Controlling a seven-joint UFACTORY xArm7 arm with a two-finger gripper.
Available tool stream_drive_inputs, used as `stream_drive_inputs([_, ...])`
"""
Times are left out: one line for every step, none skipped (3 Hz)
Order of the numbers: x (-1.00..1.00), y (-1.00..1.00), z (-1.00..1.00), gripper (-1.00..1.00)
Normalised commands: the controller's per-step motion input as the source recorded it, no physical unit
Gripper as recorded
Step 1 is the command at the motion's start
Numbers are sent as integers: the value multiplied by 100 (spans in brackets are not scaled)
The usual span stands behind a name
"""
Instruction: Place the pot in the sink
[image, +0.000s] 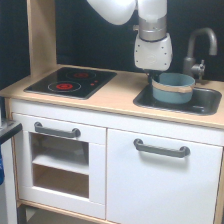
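Although the counter is being taken up mostly by the hob on the exterior view's left, the sink on the right is being occupied by the pot, which is seen tilted within the basin, its rim above the edge. The tap is being left untouched behind. The gripper is being hidden by the wrist and pot, so its state cannot be told. Judged so, only 1 step, release and withdrawal, is remaining.
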Motion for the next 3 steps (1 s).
stream_drive_inputs([7, 6, -32, -5])
stream_drive_inputs([1, 4, -34, 6])
stream_drive_inputs([-1, 4, -33, 15])
